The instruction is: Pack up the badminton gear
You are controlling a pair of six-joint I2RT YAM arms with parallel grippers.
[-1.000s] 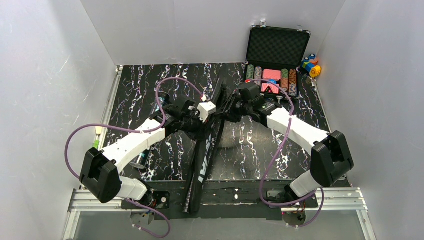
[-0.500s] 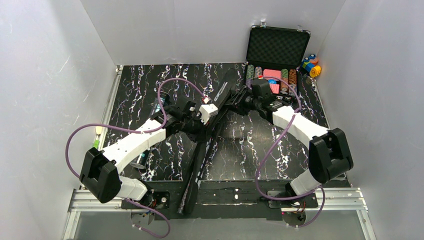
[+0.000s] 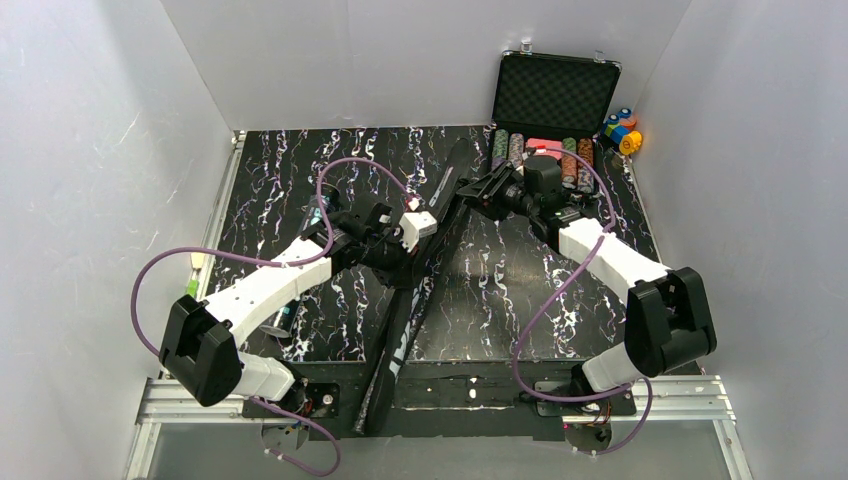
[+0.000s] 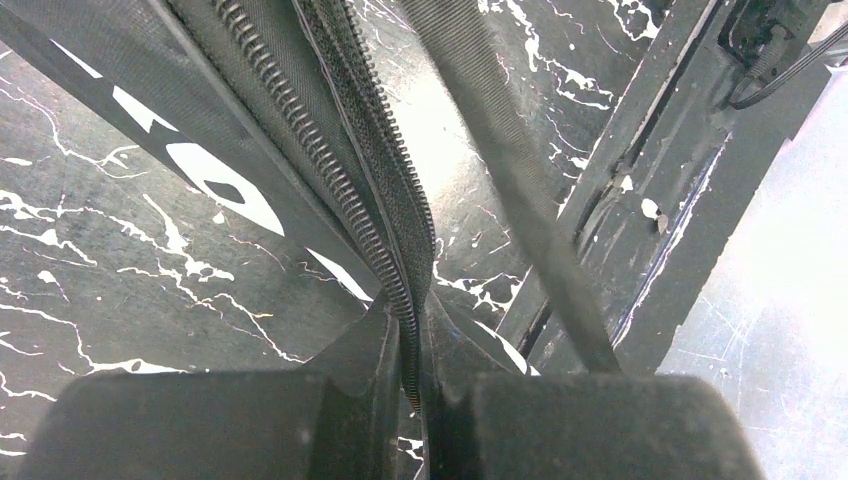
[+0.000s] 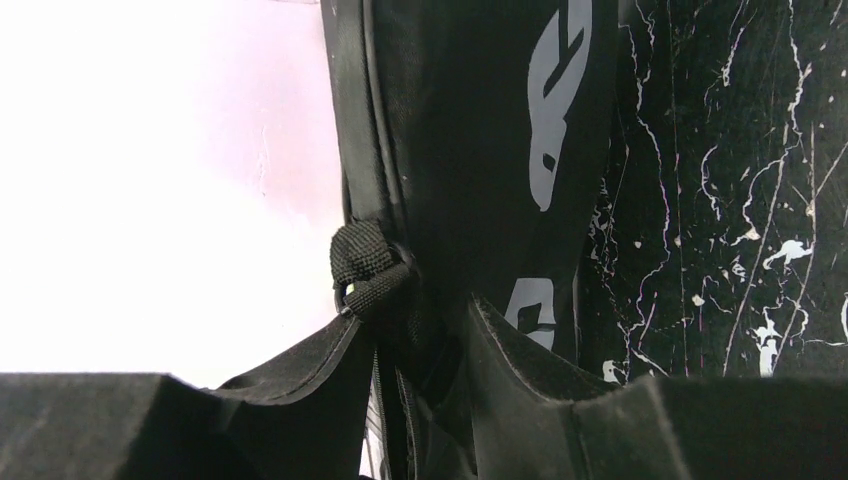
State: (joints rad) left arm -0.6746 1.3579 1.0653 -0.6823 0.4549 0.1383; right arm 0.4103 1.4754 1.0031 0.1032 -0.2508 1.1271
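The left tool (image 4: 412,365) is pinched together on the zipper edge of the black bag (image 4: 250,120). The right tool (image 5: 420,345) is clamped on the bag's far end, beside a strap loop (image 5: 365,265). The bag is laid diagonally along the middle of the desk (image 3: 280,160).

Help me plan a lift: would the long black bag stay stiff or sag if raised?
Probably sags: the bag is zippered fabric, its edge pinched thin in the left end effector. Likely light for its length, being slim. Flat, so unlikely to roll.
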